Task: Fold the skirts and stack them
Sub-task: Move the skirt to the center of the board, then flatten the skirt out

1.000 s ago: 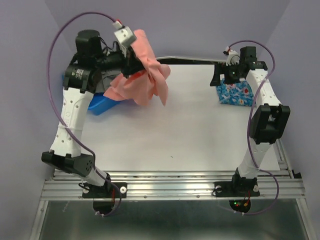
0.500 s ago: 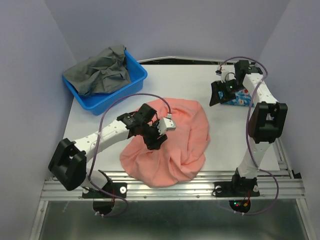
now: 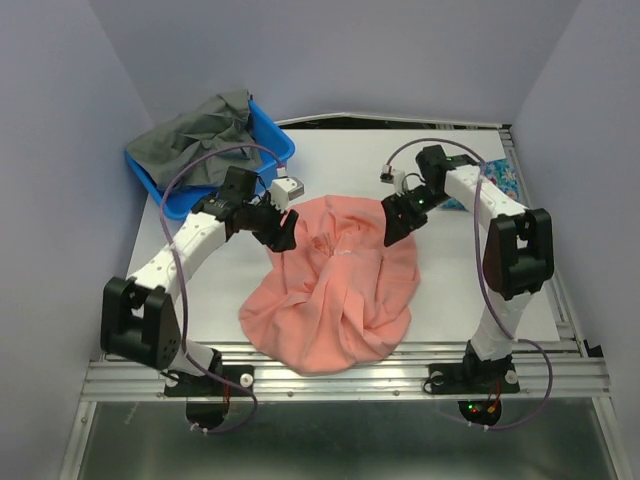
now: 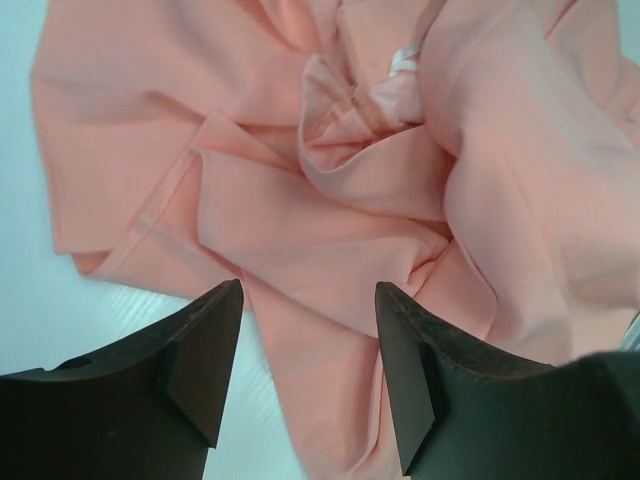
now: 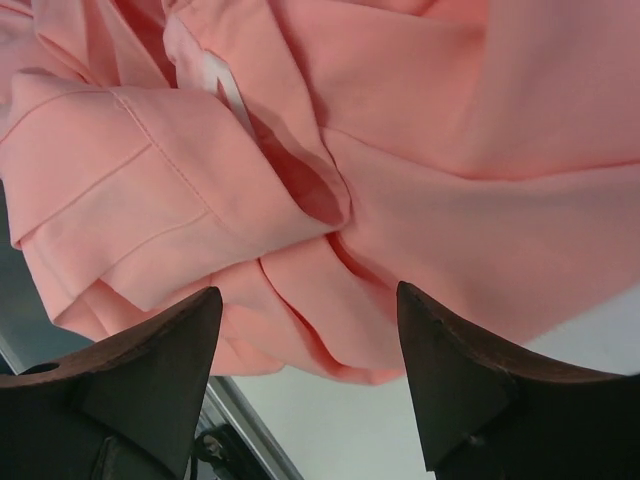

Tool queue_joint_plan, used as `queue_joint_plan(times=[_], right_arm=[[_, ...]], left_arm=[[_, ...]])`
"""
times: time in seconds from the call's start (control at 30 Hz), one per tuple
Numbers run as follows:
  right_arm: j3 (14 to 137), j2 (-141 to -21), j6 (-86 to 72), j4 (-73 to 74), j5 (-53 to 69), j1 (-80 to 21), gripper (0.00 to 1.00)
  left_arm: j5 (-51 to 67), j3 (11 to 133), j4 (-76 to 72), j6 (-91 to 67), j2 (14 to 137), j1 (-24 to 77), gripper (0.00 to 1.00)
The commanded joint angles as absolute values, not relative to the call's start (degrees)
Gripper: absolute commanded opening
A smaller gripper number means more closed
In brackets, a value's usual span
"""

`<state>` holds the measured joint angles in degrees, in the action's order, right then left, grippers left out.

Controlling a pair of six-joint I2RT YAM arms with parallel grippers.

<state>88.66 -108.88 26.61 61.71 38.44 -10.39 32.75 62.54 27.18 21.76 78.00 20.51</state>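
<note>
The salmon-pink skirt (image 3: 340, 285) lies crumpled in a rounded heap on the white table (image 3: 200, 300). My left gripper (image 3: 285, 238) hovers open over its far-left edge, and the left wrist view shows folds of the pink skirt (image 4: 330, 180) below the spread fingers of the left gripper (image 4: 308, 295). My right gripper (image 3: 393, 228) is open at the far-right edge. In the right wrist view the pink skirt's (image 5: 330, 150) hem lies between the tips of the right gripper (image 5: 310, 300), ungripped. The blue flowered skirt (image 3: 507, 176) peeks out behind the right arm.
A blue plastic basket (image 3: 276, 140) holding dark grey cloth (image 3: 200, 135) stands at the back left, just behind the left arm. Purple cables loop above both arms. The table's metal rail (image 3: 340, 375) runs along the near edge.
The pink skirt went from hanging in the left gripper to lying on the table. The left gripper opened and moved to its far-left edge. The right arm swung from the flowered skirt to the pink one.
</note>
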Motion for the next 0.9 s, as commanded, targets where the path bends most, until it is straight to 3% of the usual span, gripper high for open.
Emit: queue_joint_plan(times=[0.0,0.17,0.33,0.57,0.87], right_arm=[[85.44,-107.49,24.71,54.33,41.4,-12.57,0.77],[84.9,-111.7,19.6,50.81,41.31,-13.62,0.8],[83.23,-112.15,17.67,45.62,42.88,-13.62,0.79],[85.35,-113.03,19.25,50.1,47.37,-13.62,0.74],[82.53,-107.49,22.67,55.63,50.1,-14.24,0.74]], left_arm=[[37.44,68.19,28.74,20.91,84.98,18.9,0.66],[41.99,76.36,30.14,21.53,95.44,18.9,0.69],[43.94,76.64,27.69,18.63,99.22,18.98,0.7],[43.69,82.07,26.98,19.95,103.17,20.74,0.71],[40.34,89.56,30.32,22.85,112.4,26.89,0.71]])
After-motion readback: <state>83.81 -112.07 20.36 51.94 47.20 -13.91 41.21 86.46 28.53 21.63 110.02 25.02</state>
